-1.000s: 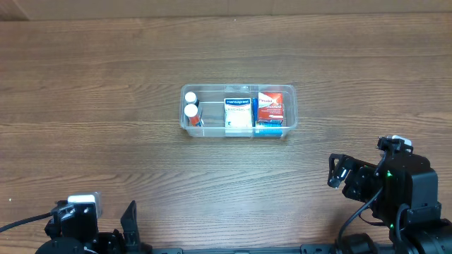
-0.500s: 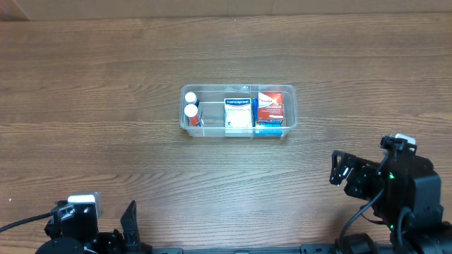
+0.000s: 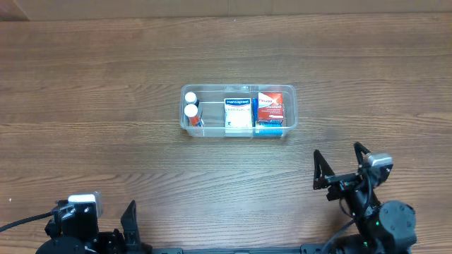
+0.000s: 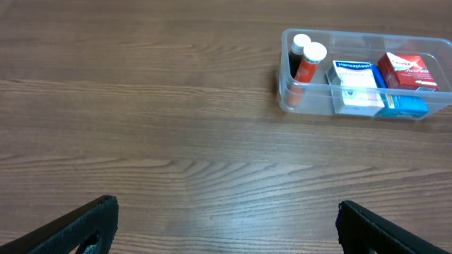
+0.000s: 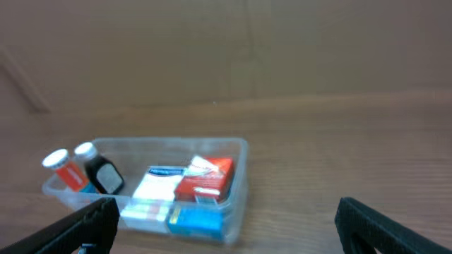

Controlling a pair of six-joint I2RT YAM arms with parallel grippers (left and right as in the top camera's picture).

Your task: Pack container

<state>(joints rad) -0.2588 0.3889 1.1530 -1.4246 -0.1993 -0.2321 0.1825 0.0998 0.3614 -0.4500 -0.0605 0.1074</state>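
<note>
The clear container stands at the table's middle. It holds two small white-capped bottles at its left end, a white and blue box in the middle and a red box over a blue box at the right. It also shows in the left wrist view and the right wrist view. My right gripper is open and empty, near the table's front right, well short of the container. My left gripper is open and empty at the front left; in the overhead view it shows at the bottom left edge.
Bare wood table surrounds the container on all sides. The left arm reaches in at the front left edge, the right arm at the front right.
My right arm has turned and moved a little away from the front edge, its open fingers now pointing toward the container. The left arm and the container have not moved.
</note>
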